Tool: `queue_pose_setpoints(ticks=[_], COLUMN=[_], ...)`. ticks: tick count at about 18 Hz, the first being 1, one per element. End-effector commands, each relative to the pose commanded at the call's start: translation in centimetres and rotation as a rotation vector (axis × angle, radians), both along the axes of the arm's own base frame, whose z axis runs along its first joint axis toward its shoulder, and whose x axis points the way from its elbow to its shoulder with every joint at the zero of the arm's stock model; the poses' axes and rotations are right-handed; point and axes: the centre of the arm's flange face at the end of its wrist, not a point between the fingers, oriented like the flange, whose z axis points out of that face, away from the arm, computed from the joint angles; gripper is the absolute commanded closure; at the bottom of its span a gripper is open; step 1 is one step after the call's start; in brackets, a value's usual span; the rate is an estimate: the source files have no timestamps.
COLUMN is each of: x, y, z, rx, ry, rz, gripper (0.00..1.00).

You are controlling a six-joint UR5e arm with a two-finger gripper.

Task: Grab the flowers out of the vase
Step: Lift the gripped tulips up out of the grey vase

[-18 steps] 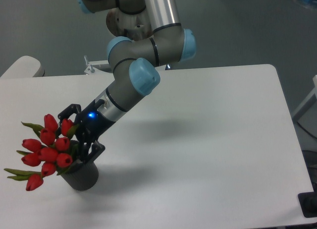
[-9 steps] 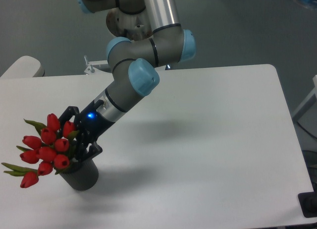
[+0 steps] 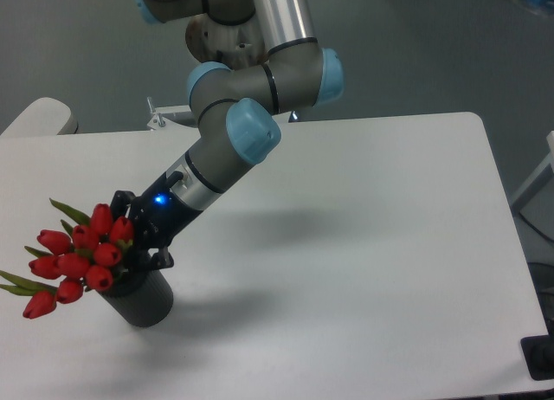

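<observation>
A white table [image 3: 372, 244] fills most of the view, seen from above and slightly to one side. A grey robot arm [image 3: 229, 149] with pale blue joint caps reaches down from the top centre toward the 8 o'clock part of the table. A small blue light glows on its wrist.

At the arm's end, a black two-finger gripper [image 3: 132, 244] sits just above a dark grey vase [image 3: 138, 299], which stands near the table's lower left edge. The vase leans a little, its top tipped toward 10 o'clock. The gripper's black fingers [image 3: 157, 260] are closed in around the stems of the flowers [image 3: 82, 254] right at the vase's mouth, and appear to be gripping them, though the blooms hide the contact itself.

The flowers are a bunch of red tulip buds with green leaves. They fan out from the vase toward 9 o'clock, over the table to the left edge of the view. The lowest bud hangs furthest out, at about 8 o'clock from the vase. The stems' lower ends are inside the vase and cannot be seen.

A pale rounded object [image 3: 39, 119] shows beyond the table's far left corner.
</observation>
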Motion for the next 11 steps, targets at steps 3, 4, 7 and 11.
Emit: queue_pose_setpoints(ticks=[3,4,7,11], x=[-0.8,-1.0,-1.3,-1.4], y=[-0.1,-0.3,-1.0,-1.8], z=[1.6,2.5,5.3,7.0], rx=[0.019,0.028,0.035,0.033], ry=[-0.046,-0.07,-0.108,-0.125], rz=[0.031,0.045,0.092,0.127], gripper=[0.68,0.68,0.68,0.68])
